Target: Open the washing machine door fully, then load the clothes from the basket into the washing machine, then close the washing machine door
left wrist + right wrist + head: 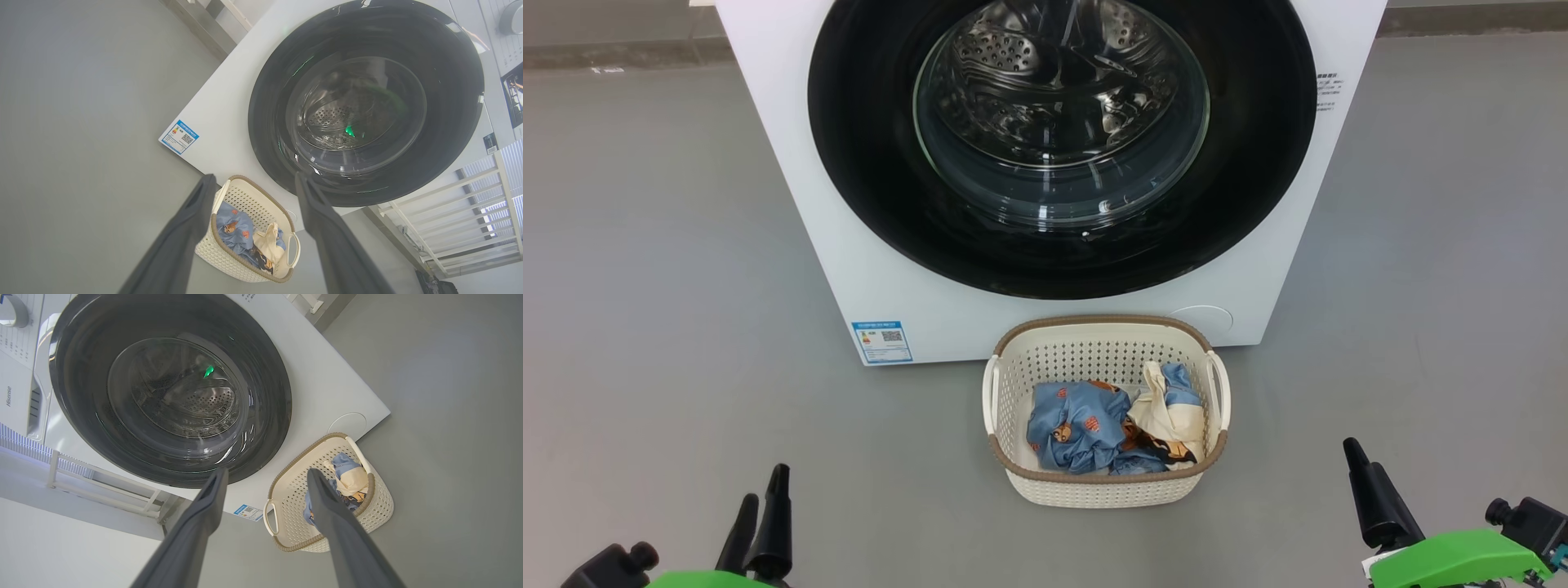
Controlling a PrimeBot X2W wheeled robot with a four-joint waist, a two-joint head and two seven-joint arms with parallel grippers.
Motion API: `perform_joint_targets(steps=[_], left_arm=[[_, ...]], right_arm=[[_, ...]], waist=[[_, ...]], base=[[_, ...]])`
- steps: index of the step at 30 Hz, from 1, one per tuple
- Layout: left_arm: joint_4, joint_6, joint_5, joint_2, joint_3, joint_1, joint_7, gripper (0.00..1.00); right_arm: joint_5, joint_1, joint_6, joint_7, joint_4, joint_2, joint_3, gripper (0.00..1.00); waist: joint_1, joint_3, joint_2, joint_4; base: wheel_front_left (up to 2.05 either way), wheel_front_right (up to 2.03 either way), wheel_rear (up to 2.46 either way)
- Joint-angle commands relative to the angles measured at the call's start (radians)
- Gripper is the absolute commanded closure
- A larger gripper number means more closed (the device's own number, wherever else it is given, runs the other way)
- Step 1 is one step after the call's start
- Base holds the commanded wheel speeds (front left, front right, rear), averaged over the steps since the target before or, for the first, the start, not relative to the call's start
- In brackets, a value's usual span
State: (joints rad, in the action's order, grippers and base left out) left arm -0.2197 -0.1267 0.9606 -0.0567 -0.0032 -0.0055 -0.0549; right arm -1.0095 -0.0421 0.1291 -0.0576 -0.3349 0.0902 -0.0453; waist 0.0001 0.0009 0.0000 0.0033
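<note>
1. The washing machine door (1062, 147) is shut, its glossy black ring lying flat against the front of the white washing machine (792, 204); through the bulging glass you can see the steel drum.
2. The basket (1104, 320) sits on the grey floor (645, 286) just in front of the machine, below the door and a little to the right of its middle.
3. The clothes (1086, 429) lie bundled inside the basket: light blue fabric with orange-brown prints on the left, cream cloth on the right.
4. A blue label (882, 340) is stuck on the machine's lower left corner.
5. The left gripper (254, 175) hangs low, well to the left of the basket, its jaws spread wide and holding nothing.
6. The right gripper (266, 472) hangs low, well to the right of the basket, its jaws also spread wide and empty.
7. Both grippers point toward the machine and touch nothing.
</note>
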Motion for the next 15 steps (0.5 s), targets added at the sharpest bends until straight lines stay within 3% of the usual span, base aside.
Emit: perform_joint_targets(steps=[1, 15], left_arm=[[0.034, -0.002, -0.033, -0.024, 0.012, -0.029, -0.015, 0.00], [0.052, -0.003, -0.213, -0.034, -0.002, -0.027, -0.056, 0.00]], right_arm=[[0.034, -0.044, 0.001, -0.014, 0.022, 0.015, 0.016, 0.00], [0.169, -0.044, 0.001, -0.053, 0.014, 0.027, 0.041, 0.00]], waist=[[-0.0001, 0.000, 0.0000, 0.000], [-0.0001, 0.000, 0.0000, -0.001]], base=[[0.00, 0.00, 0.00], [0.00, 0.00, 0.00]])
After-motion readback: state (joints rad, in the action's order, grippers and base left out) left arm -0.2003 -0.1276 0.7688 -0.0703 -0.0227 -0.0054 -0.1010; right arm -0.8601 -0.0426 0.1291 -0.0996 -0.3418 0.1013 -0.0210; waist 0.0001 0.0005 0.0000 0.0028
